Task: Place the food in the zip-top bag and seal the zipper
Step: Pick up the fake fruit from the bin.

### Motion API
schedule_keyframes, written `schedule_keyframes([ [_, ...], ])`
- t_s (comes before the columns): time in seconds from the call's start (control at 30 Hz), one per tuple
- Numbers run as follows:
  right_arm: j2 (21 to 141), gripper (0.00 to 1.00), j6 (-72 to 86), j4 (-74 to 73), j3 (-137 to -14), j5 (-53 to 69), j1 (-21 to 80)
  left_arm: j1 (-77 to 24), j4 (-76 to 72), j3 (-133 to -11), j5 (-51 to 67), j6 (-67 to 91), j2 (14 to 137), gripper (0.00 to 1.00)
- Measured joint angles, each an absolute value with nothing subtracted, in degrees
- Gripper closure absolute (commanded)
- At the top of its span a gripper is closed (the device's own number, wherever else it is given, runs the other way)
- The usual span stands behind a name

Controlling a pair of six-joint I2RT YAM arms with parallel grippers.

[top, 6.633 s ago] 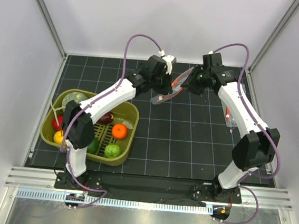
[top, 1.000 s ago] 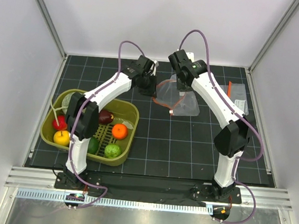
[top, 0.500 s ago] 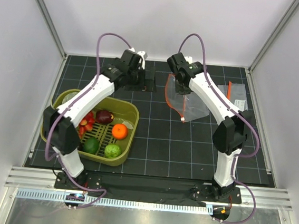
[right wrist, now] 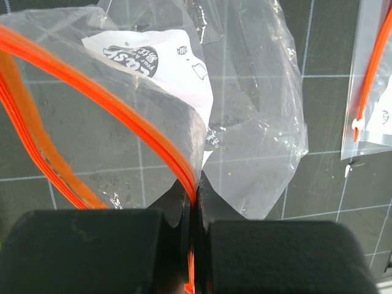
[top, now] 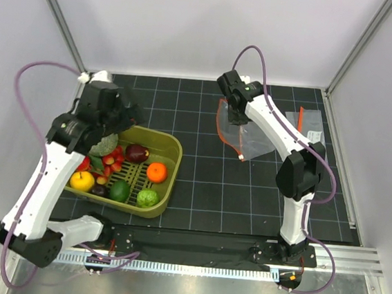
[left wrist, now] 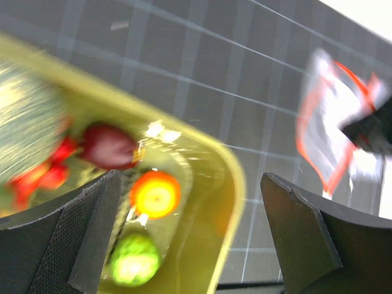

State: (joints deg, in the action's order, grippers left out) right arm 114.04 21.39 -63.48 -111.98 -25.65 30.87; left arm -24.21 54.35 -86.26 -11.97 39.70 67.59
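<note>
Right gripper [right wrist: 191,197] is pressed together on the zipper [right wrist: 122,104], pinching the orange-red strip where it runs down between the fingers. The zip-top bag [top: 247,137] hangs from that pinch with its mouth gaping toward the left side and its clear body trailing onto the mat. It sits at the far middle of the table, well apart from the basket. A white printed label shows through the plastic in the right wrist view.

Left gripper [left wrist: 190,177] is spread wide with nothing between its fingers, above the far left part of the olive-green basket [top: 174,160]. All the food is in that basket. The bright orange [top: 156,172] lies beside the dark red-purple piece [top: 138,153]. A green mottled round one [top: 148,198] and a dark green piece [top: 119,191] lie along the near side, a yellow fruit [top: 82,180] at the left. Small red pieces [top: 112,158] lie by a pale-green round one [top: 103,144], partly covered by the left arm from above. The left wrist view is blurred.

A second flat bag [top: 310,126] lies near the right wall, just beyond the held one. Only bare mat separates basket and bag.

The surface is a black mat [top: 206,190] with a pale grid, enclosed by white walls and aluminium posts.

Half a second ago the left arm reached far across the mat toward the bag; it has since swung back over the basket. The right arm and bag have barely shifted.
</note>
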Motion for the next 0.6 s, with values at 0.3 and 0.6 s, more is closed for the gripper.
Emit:
schedule_keyframes([
  [0.3, 114.69, 0.99, 21.69, -63.44, -112.29, -24.86, 30.87, -5.13, 66.48, -76.2, -13.52, 51.18, 56.36, 0.0],
  [0.6, 114.8, 0.99, 22.04, -63.44, -112.29, -24.03, 30.87, 12.99, 68.36, -71.37, -11.99, 60.6, 55.92, 0.14],
])
